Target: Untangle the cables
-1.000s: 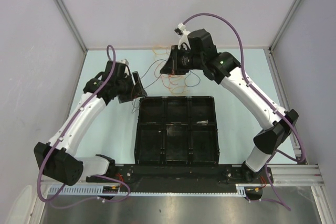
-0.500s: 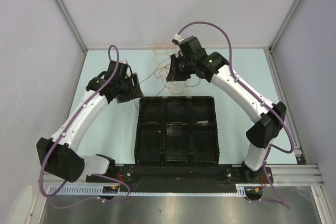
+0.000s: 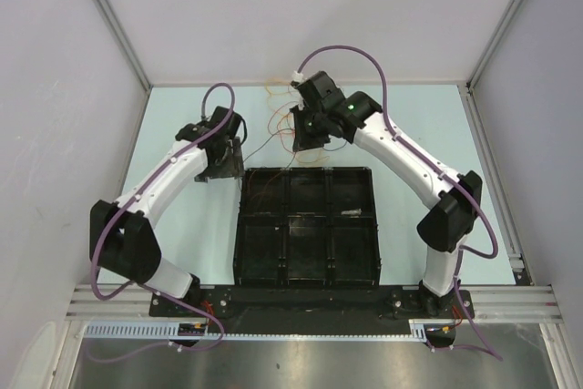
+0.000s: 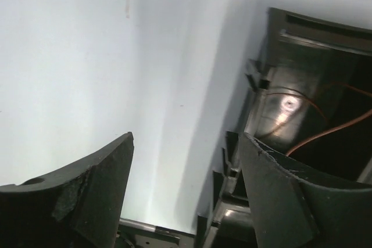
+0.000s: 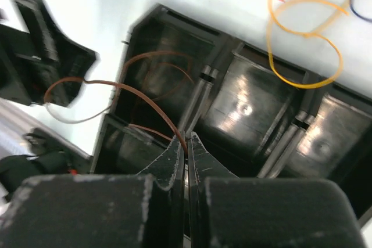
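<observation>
The cables (image 3: 281, 108) lie as a loose tangle of thin orange, red and dark wires at the back of the table. My right gripper (image 3: 298, 131) hovers over the far edge of the black compartment tray (image 3: 239, 225). In the right wrist view that gripper (image 5: 186, 138) is shut on a thin brownish-red cable (image 5: 135, 91), which arcs left over the tray (image 5: 250, 105) toward the left gripper's blurred black finger (image 5: 43, 45). An orange loop (image 5: 302, 42) lies beyond the tray. My left gripper (image 4: 185, 137) is open beside the tray's far-left corner (image 4: 273, 85), with only bare table between its fingers.
Grey walls enclose the pale table on three sides (image 3: 109, 34). The tray has several compartments, and a small white piece (image 3: 351, 215) lies in one on its right. A metal rail (image 3: 510, 298) runs along the near edge behind the arm bases.
The right gripper has moved nearer the tray, still shut on the cable. The left arm has folded closer in beside the tray's far-left corner.
</observation>
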{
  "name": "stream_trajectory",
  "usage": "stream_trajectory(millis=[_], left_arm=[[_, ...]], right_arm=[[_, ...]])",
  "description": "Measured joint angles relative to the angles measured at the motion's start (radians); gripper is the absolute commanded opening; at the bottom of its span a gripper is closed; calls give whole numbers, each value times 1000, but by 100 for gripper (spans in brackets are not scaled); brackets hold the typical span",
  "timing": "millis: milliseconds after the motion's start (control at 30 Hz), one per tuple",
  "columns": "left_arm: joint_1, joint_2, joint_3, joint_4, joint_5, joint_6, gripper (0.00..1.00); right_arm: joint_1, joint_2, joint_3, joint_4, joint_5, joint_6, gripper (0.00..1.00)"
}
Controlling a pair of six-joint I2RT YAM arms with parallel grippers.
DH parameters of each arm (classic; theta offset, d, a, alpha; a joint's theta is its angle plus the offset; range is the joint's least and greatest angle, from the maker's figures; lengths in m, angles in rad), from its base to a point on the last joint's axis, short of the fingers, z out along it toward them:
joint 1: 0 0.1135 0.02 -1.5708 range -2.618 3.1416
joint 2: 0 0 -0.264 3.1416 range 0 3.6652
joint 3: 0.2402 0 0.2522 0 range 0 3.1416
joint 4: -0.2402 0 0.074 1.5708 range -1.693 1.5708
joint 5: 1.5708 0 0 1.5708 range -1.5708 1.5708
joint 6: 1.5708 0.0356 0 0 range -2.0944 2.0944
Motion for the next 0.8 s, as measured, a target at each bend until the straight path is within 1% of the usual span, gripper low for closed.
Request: stream_trajectory(millis=[200, 333, 500, 533, 567, 667, 800], left_arm=[[9, 35, 24, -48, -73, -1, 84], [36, 38, 36, -67, -102, -1, 88], [83, 38, 37, -78, -111, -2, 91], [96, 38, 37, -82, -114, -2, 95], [103, 38, 37, -84, -120, -2, 96], [121, 37, 36, -91, -143, 0, 100], [126, 36, 34, -85, -142, 0, 100]], right_arm=[[19, 74, 49, -89, 68, -24, 0], [38, 113, 61, -133, 89, -40, 0], [80, 194, 172, -208, 136, -41, 0], [89, 214, 203, -229, 155, -40, 0], [92, 223, 213, -237, 163, -40, 0], [91, 221, 209, -259, 182, -40, 0], [86, 137, 106, -196, 149, -56, 0]])
